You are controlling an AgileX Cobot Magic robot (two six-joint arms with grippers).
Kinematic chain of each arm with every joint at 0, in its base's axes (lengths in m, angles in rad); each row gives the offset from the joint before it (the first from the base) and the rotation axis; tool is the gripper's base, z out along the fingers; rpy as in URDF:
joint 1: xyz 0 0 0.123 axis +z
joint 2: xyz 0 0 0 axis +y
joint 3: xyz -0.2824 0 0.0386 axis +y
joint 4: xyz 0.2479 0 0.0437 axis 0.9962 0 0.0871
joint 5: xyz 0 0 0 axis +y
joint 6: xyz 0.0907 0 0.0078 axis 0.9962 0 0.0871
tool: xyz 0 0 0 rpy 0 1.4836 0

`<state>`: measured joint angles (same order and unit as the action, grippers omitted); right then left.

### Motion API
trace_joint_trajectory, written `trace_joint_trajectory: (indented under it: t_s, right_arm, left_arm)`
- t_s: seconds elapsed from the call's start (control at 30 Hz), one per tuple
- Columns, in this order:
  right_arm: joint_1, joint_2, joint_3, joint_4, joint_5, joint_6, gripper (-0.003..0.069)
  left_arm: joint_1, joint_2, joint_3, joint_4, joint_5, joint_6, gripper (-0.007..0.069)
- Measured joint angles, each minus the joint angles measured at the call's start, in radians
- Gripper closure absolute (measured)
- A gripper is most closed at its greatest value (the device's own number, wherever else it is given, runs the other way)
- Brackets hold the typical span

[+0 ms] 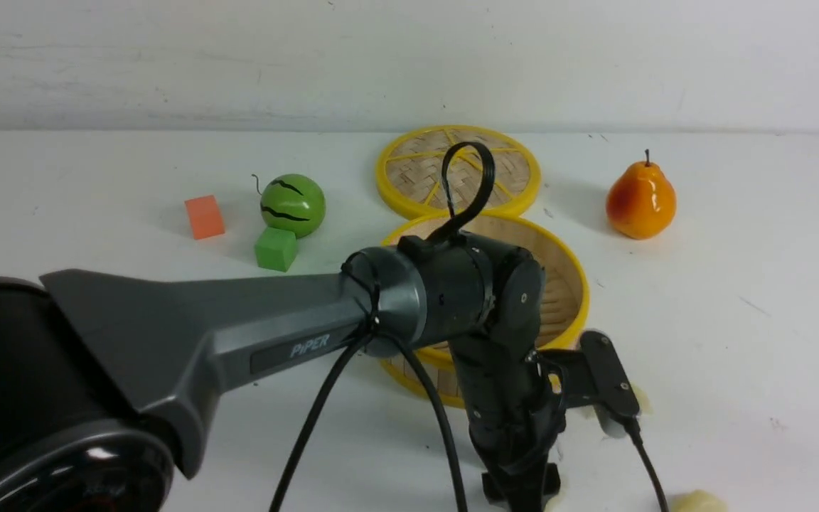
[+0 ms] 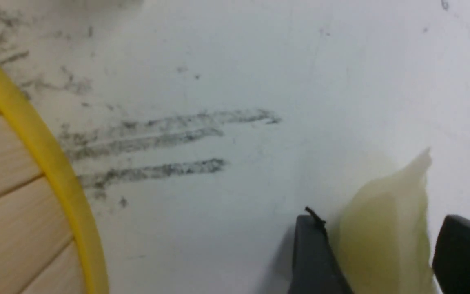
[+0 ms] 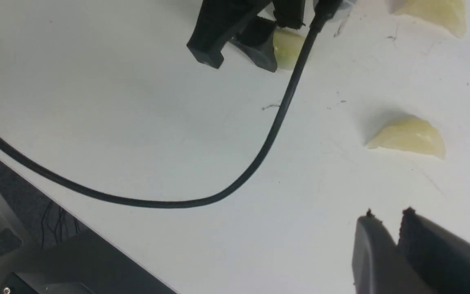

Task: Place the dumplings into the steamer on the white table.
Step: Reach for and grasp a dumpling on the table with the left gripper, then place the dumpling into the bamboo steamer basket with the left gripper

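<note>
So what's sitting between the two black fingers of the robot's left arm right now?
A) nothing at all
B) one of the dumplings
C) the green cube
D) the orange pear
B: in the left wrist view, a pale dumpling stands right between the fingers of the left gripper.

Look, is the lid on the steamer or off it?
Off. The lid lies flat on the white table behind the steamer, whose slatted floor shows uncovered.
</note>
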<state>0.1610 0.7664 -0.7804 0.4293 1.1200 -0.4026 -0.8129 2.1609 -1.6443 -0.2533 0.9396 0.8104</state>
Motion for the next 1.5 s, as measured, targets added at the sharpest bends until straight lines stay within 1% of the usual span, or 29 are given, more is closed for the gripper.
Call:
trace_joint_trajectory:
  t_s: [0.1, 0.13, 0.17, 0.2, 0.23, 0.27, 0.37, 0.47, 0.53, 0.6, 0.63, 0.67, 0.73, 0.8, 0.83, 0.93, 1.0, 1.3, 1.43, 1.5]
  right_arm:
    - [0.0, 0.0, 0.0, 0.0, -0.006, 0.0, 0.0554]
    - [0.0, 0.0, 0.0, 0.001, -0.008, 0.0, 0.0553]
    - [0.0, 0.0, 0.0, 0.001, -0.008, 0.0, 0.0553]
    - [0.0, 0.0, 0.0, 0.001, -0.01, 0.0, 0.0552]
    - [0.0, 0.0, 0.0, 0.001, -0.01, 0.0, 0.0552]
    - [0.0, 0.0, 0.0, 0.001, -0.013, 0.0, 0.055]
    - [0.0, 0.0, 0.0, 0.001, -0.019, 0.0, 0.0547]
    - [0.0, 0.0, 0.0, 0.003, -0.025, 0.0, 0.0545]
    - [0.0, 0.0, 0.0, 0.004, -0.03, 0.0, 0.0545]
    - [0.0, 0.0, 0.0, 0.005, -0.031, 0.0, 0.0545]
    - [0.0, 0.0, 0.0, 0.005, -0.031, 0.0, 0.0545]
    - [0.0, 0.0, 0.0, 0.005, -0.031, 0.0, 0.0545]
    - [0.0, 0.0, 0.0, 0.005, -0.031, 0.0, 0.0543]
    - [0.0, 0.0, 0.0, 0.005, -0.031, 0.0, 0.0541]
    - [0.0, 0.0, 0.0, 0.008, -0.032, 0.0, 0.054]
    - [0.0, 0.0, 0.0, 0.009, -0.043, 0.0, 0.0537]
    - [0.0, 0.0, 0.0, 0.009, -0.055, 0.0, 0.0535]
    - [0.0, 0.033, 0.0, 0.009, -0.141, 0.0, 0.0534]
    - [0.0, 0.12, -0.022, 0.001, -0.158, 0.0, 0.0546]
    - [0.0, 0.183, -0.06, -0.023, -0.15, 0.0, 0.0575]
  left_arm:
    - [0.0, 0.003, -0.004, 0.003, 0.013, -0.011, 0.0309]
    - [0.0, 0.003, -0.006, 0.011, 0.025, -0.039, 0.0366]
    - [0.0, 0.003, -0.012, 0.016, 0.035, -0.069, 0.0389]
    - [0.0, 0.003, -0.02, 0.021, 0.049, -0.097, 0.0387]
    - [0.0, 0.003, -0.022, 0.022, 0.053, -0.097, 0.0386]
    - [0.0, 0.004, -0.044, 0.039, 0.104, -0.14, 0.0384]
    - [0.0, 0.002, -0.131, 0.068, 0.193, -0.23, 0.0385]
    - [0.004, -0.021, -0.263, 0.128, 0.259, -0.363, 0.0385]
    - [0.015, -0.032, -0.356, 0.167, 0.276, -0.454, 0.0385]
    - [0.054, -0.039, -0.457, 0.208, 0.28, -0.595, 0.0385]
    - [0.059, -0.04, -0.472, 0.21, 0.28, -0.607, 0.0385]
    - [0.098, -0.04, -0.507, 0.222, 0.274, -0.692, 0.0385]
    - [0.164, -0.034, -0.535, 0.225, 0.248, -0.81, 0.0385]
    - [0.217, -0.021, -0.541, 0.223, 0.219, -0.894, 0.0385]
    - [0.261, -0.002, -0.541, 0.219, 0.202, -0.947, 0.0385]
    - [0.323, 0.047, -0.541, 0.213, 0.186, -0.999, 0.0385]
    - [0.346, 0.086, -0.541, 0.213, 0.181, -1.008, 0.0385]
    - [0.35, 0.174, -0.541, 0.176, 0.102, -1.012, 0.0385]
    - [0.35, 0.197, -0.541, 0.164, 0.091, -1.014, 0.0323]
    - [0.35, 0.203, -0.541, 0.157, 0.11, -1.014, 0.0284]
